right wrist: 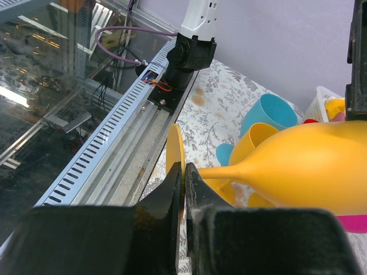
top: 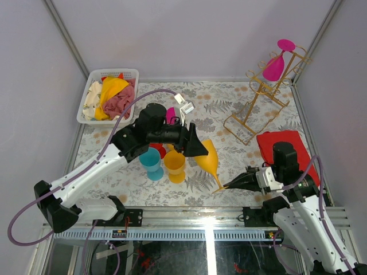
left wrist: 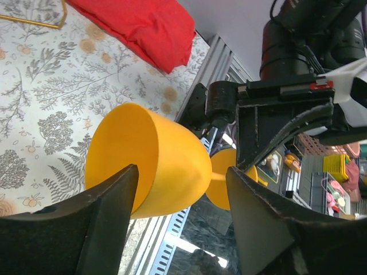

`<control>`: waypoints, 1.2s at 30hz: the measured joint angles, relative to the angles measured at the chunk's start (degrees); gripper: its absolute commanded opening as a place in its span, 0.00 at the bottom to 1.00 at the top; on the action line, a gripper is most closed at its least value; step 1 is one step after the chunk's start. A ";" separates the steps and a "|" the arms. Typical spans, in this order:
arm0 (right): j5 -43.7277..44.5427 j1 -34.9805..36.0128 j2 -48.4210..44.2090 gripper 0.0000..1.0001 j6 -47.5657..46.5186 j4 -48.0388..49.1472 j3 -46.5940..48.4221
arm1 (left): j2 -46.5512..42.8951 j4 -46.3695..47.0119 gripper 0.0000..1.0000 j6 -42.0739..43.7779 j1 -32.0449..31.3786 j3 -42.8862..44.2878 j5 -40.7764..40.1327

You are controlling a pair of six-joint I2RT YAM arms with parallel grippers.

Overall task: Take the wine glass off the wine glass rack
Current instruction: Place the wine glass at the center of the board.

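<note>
A: Pinching the yellow wine glass (top: 207,157) by its foot, our right end effector (right wrist: 183,172) holds it over the desk (top: 218,97).
B: We see our left end effector (left wrist: 180,172) spread around its bowl; a pink glass (top: 274,67) hangs on the rack (top: 252,109).

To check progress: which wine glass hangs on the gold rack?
The pink plastic wine glass, hanging on the gold wire rack; the blue glass and gripped orange glass are off it.
</note>
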 measured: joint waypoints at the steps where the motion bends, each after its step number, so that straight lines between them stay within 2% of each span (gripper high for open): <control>1: -0.13 0.00 0.00 0.00 -0.11 -0.28 0.02 | 0.00 0.13 0.54 0.24 0.20 0.00 0.92; 2: -0.22 0.00 0.02 0.00 -0.28 -0.63 0.04 | 0.00 0.26 0.50 0.50 0.26 0.00 1.60; 5: -0.68 0.11 0.02 0.00 -1.03 -1.75 0.04 | 0.00 0.90 0.26 1.46 0.63 0.00 3.93; 8: -1.27 0.42 0.02 0.00 -1.53 -2.43 0.04 | 0.00 1.73 0.17 2.03 1.14 -0.04 5.40; 11: -0.94 0.48 0.02 0.01 -1.64 -2.93 0.04 | -0.15 2.43 0.01 2.10 1.25 -0.07 5.81; 14: 0.66 0.48 0.07 0.06 -1.95 -3.45 0.04 | -1.31 2.95 0.00 1.31 1.22 -0.07 5.84; 19: 2.84 0.46 0.11 0.32 -2.29 -2.82 0.04 | -3.43 3.08 0.00 1.01 0.81 -0.11 4.66; 24: 4.96 0.42 0.31 0.52 -1.05 -2.29 0.04 | -4.02 2.80 0.00 1.51 0.42 -0.24 3.63; 28: 5.64 0.42 -1.16 0.56 -0.63 -2.29 0.09 | -4.02 1.29 0.00 2.36 0.42 -0.46 3.30; 30: 5.66 0.42 -2.43 0.62 -0.44 -2.25 0.35 | -4.11 0.59 0.00 2.67 0.42 -0.55 3.23; 36: 6.73 0.42 -6.84 0.66 3.52 2.23 2.10 | -6.32 -0.96 0.00 3.06 0.42 -1.95 2.29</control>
